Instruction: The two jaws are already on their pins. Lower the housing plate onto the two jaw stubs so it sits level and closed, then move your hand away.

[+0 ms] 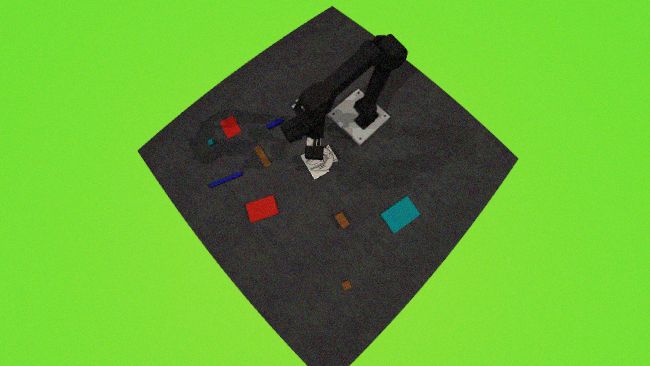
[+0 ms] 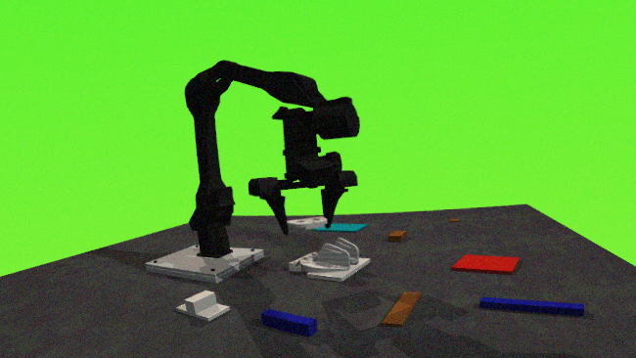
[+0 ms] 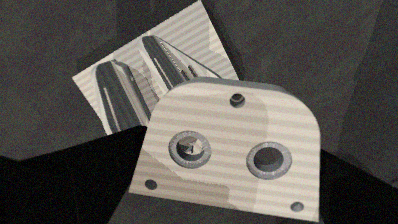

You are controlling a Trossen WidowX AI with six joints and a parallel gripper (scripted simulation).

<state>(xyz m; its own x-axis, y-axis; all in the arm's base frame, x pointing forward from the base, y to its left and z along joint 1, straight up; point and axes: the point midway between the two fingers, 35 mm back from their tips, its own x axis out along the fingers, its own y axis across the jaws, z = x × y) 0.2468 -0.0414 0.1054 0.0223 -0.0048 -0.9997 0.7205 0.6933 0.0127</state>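
The housing plate (image 2: 305, 223) (image 3: 225, 125), pale with two ringed holes and three small ones, is gripped between the fingertips of my gripper (image 2: 307, 229) and hangs roughly level. It is above the pale base (image 1: 316, 173) (image 2: 359, 266) (image 3: 217, 55), which lies on the dark table. Two upright, curved grey jaws (image 2: 333, 256) (image 3: 117, 95) stand on the base. Their pin ends and stubs are mostly hidden under the plate in the wrist view. Something pale and pointed shows through the left ringed hole; the right one shows dark.
A small white stepped block (image 2: 202, 303) stands near the robot's white foot (image 1: 360, 137) (image 2: 181, 266). Blue bars (image 1: 226, 179) (image 2: 289, 323), brown strips (image 1: 262, 156) (image 2: 401, 308), red plates (image 1: 262, 208) (image 2: 485, 264) and a teal plate (image 1: 400, 214) (image 2: 349, 227) lie around the base.
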